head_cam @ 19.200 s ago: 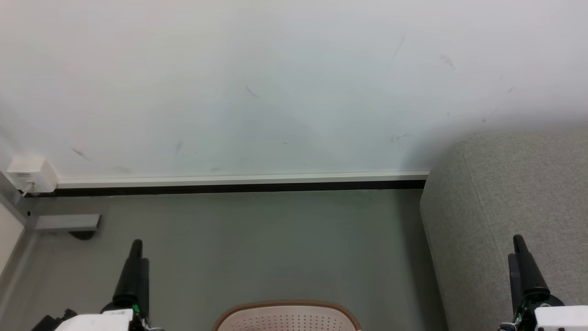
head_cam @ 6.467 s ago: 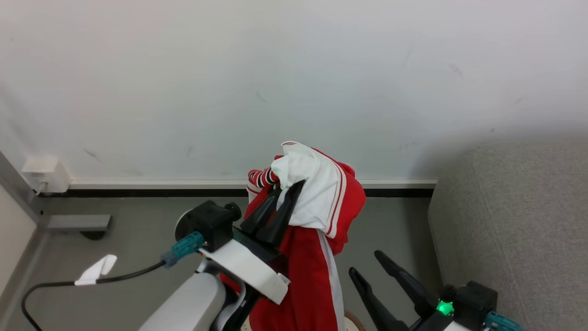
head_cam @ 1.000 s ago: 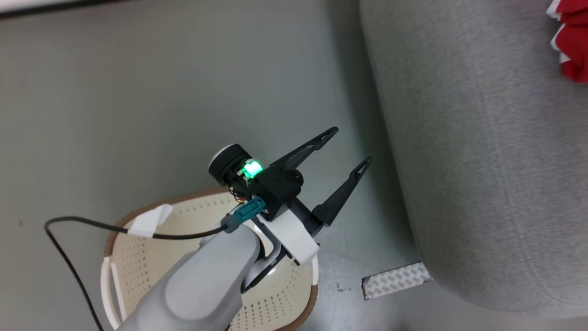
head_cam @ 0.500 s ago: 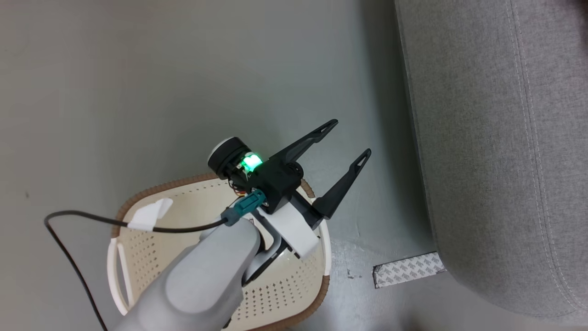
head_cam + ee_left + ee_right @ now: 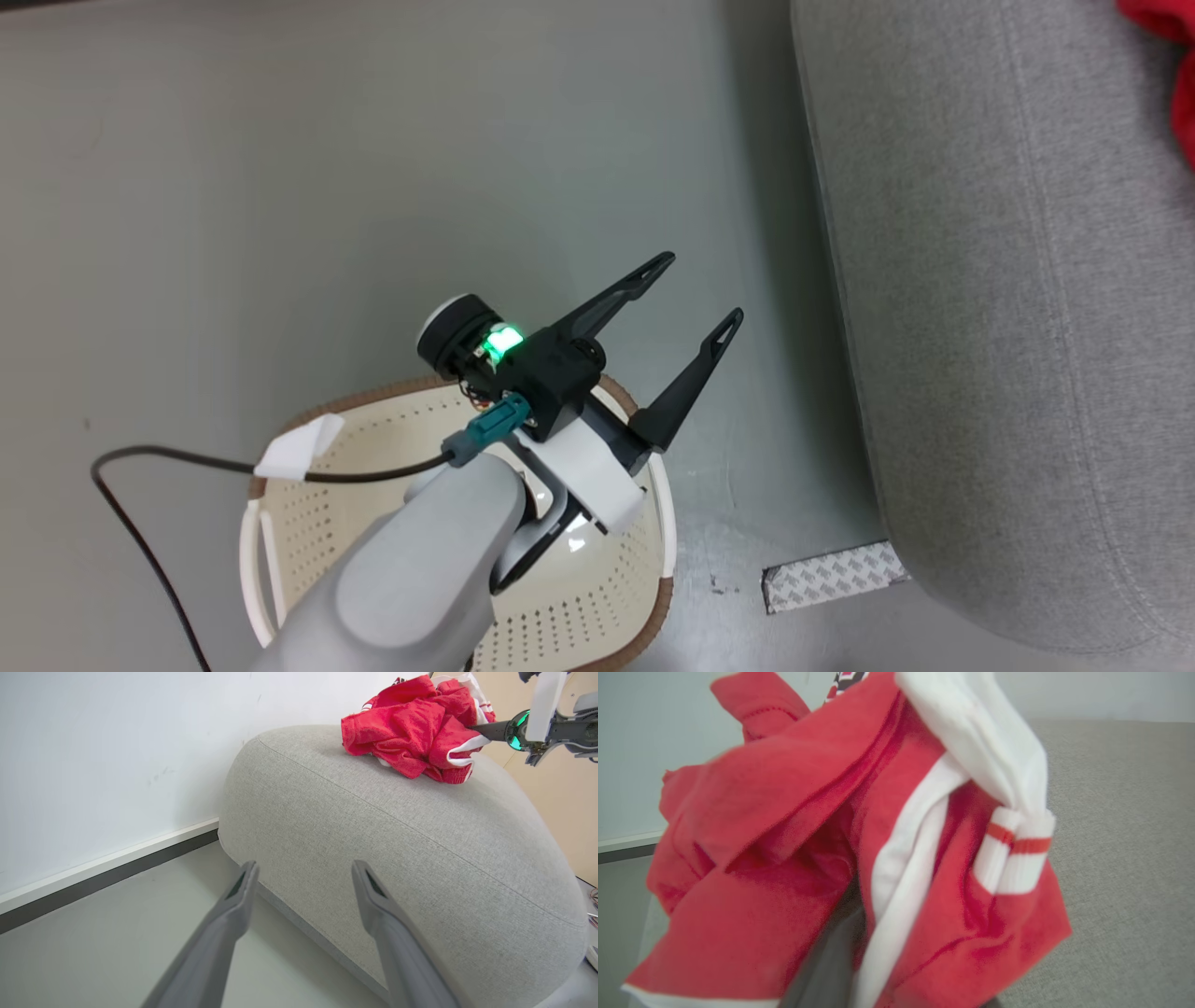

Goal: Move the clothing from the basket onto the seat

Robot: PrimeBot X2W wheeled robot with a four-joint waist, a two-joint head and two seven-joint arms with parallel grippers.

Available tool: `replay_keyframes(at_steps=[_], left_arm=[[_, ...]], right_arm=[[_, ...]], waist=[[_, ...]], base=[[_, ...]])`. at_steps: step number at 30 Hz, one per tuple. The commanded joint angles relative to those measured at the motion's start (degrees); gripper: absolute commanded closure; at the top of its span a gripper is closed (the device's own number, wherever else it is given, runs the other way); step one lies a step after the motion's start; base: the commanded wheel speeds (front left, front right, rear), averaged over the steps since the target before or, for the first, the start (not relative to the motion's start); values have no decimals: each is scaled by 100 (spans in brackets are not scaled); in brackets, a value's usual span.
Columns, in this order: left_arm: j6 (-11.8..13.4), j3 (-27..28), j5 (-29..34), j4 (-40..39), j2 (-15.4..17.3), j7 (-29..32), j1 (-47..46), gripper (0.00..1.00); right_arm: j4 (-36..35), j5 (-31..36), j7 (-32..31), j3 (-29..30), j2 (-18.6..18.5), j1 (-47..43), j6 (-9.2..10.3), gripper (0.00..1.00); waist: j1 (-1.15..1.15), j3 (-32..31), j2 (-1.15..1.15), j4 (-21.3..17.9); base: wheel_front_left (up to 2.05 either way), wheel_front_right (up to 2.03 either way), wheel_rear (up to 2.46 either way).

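Position of the clothing relative to each gripper:

- We see the clothing (image 5: 411, 723) as a crumpled red heap with white panels, lying on top of the seat (image 5: 397, 849) near the wall.
- The right gripper (image 5: 481, 727) meets the heap from the side. A dark finger runs into the folds by a white-trimmed edge.
- In the right wrist view the clothing (image 5: 784, 826) drapes over the gripper's own fingers. One grey finger (image 5: 826, 966) shows under the cloth, with the grey seat (image 5: 1120, 835) behind.
- We cannot tell whether the right jaws grip the cloth or stand apart, because the fabric hides the tips.
- The left gripper (image 5: 702, 289) has its two fingers spread wide with nothing between them. It hangs above the basket's rim on the side toward the seat, and its tips point at the seat (image 5: 1008, 327).
- In its own view the left gripper (image 5: 303, 872) frames the seat's rounded front, with the heap well apart, up and to the right.
- In the head view a sliver of the clothing (image 5: 1178, 56) shows at the top right edge.

Counts:

- One basket (image 5: 308, 415), standing on the floor beside the seat, its perforated walls showing.
- One seat.
- One heap of clothing; we cannot tell how many garments are in it.
- Two grippers.
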State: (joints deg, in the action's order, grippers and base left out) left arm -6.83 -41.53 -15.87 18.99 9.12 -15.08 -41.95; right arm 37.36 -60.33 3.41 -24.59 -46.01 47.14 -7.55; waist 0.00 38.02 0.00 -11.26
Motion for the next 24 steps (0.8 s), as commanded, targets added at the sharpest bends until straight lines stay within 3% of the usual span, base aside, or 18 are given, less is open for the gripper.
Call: replay_keyframes(at_steps=[1,13,19,24], left_arm=[[7,35,-87,3,-16,-11,116,0],[-23,322,-194,27,-155,-11,841,0],[-34,599,-263,18,-199,-9,1405,0],[6,926,-254,-68,-255,-9,1786,0]], right_arm=[[76,-113,-53,-131,-52,84,13,0],[262,-373,-600,-972,-443,-292,13,0],[89,-315,-373,-1225,-657,-468,13,0],[-482,-309,28,-1346,-850,-665,13,0]], waist=[[0,-188,0,-12],[0,-1492,0,-55],[0,-2314,0,-96],[0,-2883,0,26]], base=[[0,0,0],[0,0,0],[0,0,0],[0,0,0]])
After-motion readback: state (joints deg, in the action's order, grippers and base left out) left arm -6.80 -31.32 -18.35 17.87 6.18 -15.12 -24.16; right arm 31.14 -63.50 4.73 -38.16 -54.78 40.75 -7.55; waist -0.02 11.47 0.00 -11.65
